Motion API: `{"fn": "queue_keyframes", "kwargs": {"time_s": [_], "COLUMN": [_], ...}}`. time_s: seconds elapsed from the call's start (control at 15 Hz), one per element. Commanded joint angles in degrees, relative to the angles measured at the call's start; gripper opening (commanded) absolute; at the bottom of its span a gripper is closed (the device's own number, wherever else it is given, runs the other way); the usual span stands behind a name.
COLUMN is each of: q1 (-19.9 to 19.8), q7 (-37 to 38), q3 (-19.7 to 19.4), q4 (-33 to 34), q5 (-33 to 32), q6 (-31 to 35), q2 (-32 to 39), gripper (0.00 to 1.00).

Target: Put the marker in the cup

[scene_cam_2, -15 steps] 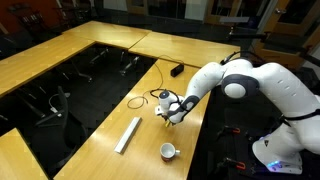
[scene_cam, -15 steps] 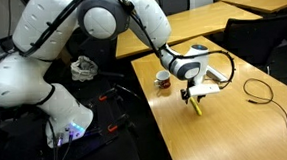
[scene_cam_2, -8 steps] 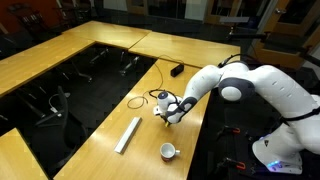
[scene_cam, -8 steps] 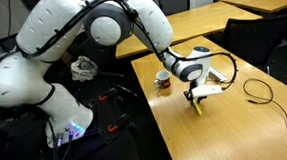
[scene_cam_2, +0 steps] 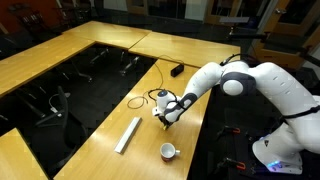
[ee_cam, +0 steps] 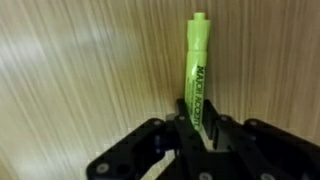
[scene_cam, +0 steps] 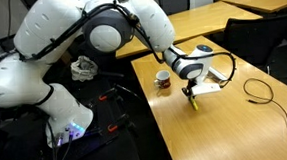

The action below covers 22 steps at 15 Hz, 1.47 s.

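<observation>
The black pincer (ee_cam: 196, 128) is clamped tight on the thin yellow-green plastic marker (ee_cam: 197, 65) over the light wooden desk (scene_cam: 236, 124); the small round white cup (scene_cam: 162, 79) stands near.

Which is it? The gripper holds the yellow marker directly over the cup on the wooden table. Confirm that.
Wrong in one point. The gripper holds the yellow marker, and the cup stands on the wooden table. But the marker is over bare wood beside the cup, not over it, as both exterior views show.
</observation>
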Motion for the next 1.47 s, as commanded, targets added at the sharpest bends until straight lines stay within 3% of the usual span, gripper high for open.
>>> {"fn": "queue_keyframes", "kwargs": {"time_s": [0.0, 0.2, 0.4, 1.0, 1.4], "q1": [-5.47, -8.69, -10.21, -5.3, -2.06], "q7": [-10.87, -20.2, -30.51, -52.9, -66.06], "q3": [7.05, 11.26, 12.8, 9.36, 8.73], "q4": [-4.13, -5.42, -4.73, 9.34, 19.79], "q5": [4.75, 10.94, 17.51, 28.96, 36.02], "q6": [-5.83, -12.78, -20.18, -51.68, -60.92], "q2": [-3.71, -5.79, -7.02, -4.27, 3.74], "gripper": [0.05, 0.05, 0.05, 0.05, 0.05]}}
